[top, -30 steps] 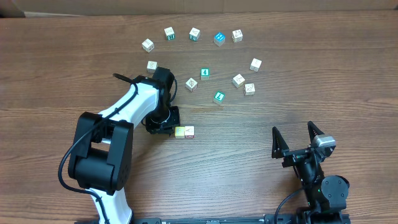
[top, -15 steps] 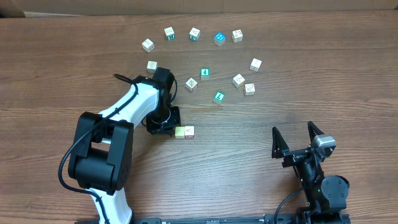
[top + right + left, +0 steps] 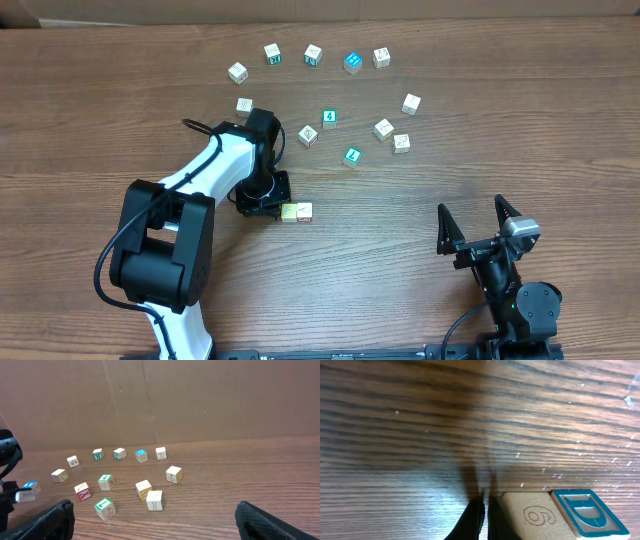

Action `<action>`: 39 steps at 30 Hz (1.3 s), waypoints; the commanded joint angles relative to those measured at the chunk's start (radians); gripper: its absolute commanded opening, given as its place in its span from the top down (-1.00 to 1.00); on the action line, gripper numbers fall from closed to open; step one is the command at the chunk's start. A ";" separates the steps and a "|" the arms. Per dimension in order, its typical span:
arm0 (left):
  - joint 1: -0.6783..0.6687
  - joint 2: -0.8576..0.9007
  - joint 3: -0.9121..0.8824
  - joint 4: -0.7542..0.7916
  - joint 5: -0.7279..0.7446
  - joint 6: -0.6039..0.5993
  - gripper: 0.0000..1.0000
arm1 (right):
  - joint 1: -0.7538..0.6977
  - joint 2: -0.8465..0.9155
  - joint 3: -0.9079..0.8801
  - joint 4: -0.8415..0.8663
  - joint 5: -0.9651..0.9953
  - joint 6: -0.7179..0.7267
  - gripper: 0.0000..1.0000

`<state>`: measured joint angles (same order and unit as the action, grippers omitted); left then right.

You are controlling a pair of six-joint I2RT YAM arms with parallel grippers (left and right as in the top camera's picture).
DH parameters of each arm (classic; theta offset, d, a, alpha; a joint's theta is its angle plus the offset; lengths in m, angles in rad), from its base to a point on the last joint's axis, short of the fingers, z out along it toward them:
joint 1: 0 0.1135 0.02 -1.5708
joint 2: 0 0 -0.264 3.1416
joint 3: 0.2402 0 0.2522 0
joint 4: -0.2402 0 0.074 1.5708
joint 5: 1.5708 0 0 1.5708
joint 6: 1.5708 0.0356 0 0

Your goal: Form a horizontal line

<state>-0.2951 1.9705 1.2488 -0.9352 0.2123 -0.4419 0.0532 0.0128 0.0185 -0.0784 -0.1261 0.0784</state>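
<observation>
Nothing has moved in the last second. Your left gripper point(image 3: 482, 512) sits pressed shut, just beside the yellow cube point(image 3: 290, 212). The line point(image 3: 297, 212) is only two touching cubes, so two more are needed. Your right gripper point(image 3: 470, 206) waits spread open.

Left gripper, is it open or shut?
Shut. In the wrist view the left gripper has its fingertips nearly touching, nothing between them; the cube marked 6 sits beside them, not gripped.

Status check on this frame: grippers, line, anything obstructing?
Left gripper shut, empty, beside pale yellow cube. Right gripper open, parked apart. Line two cubes long. Loose cubes scattered beyond, none blocking.
</observation>
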 commanded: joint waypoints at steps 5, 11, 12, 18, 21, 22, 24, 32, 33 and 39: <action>-0.008 0.014 -0.016 0.000 0.024 -0.011 0.91 | 0.005 -0.010 -0.010 0.005 0.005 0.002 -1.00; -0.008 0.014 -0.016 0.000 0.024 -0.011 0.91 | 0.005 -0.010 -0.010 0.005 0.005 0.002 -1.00; -0.008 0.014 -0.016 0.001 0.024 -0.011 0.91 | 0.005 -0.010 -0.010 0.005 0.005 0.002 -1.00; -0.006 0.014 -0.016 0.002 0.006 -0.011 0.91 | 0.005 -0.010 -0.010 0.005 0.005 0.002 -1.00; -0.003 0.014 -0.016 0.002 -0.048 -0.011 0.92 | 0.005 -0.010 -0.010 0.005 0.005 0.002 -1.00; 0.001 0.014 -0.013 0.002 -0.072 -0.011 0.91 | 0.005 -0.010 -0.010 0.005 0.005 0.002 -1.00; 0.017 0.014 -0.005 0.003 -0.112 -0.011 0.92 | 0.005 -0.010 -0.010 0.005 0.005 0.002 -1.00; 0.153 0.014 0.062 0.088 -0.138 0.000 0.92 | 0.005 -0.010 -0.010 0.005 0.005 0.002 -1.00; 0.169 0.014 0.071 0.101 -0.138 0.000 0.92 | 0.005 -0.010 -0.010 0.005 0.005 0.002 -1.00; 0.290 0.014 0.146 0.164 -0.150 0.000 0.91 | 0.005 -0.010 -0.010 0.005 0.005 0.002 -1.00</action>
<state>-0.0475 1.9717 1.3468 -0.7837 0.0891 -0.4419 0.0532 0.0128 0.0185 -0.0784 -0.1261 0.0784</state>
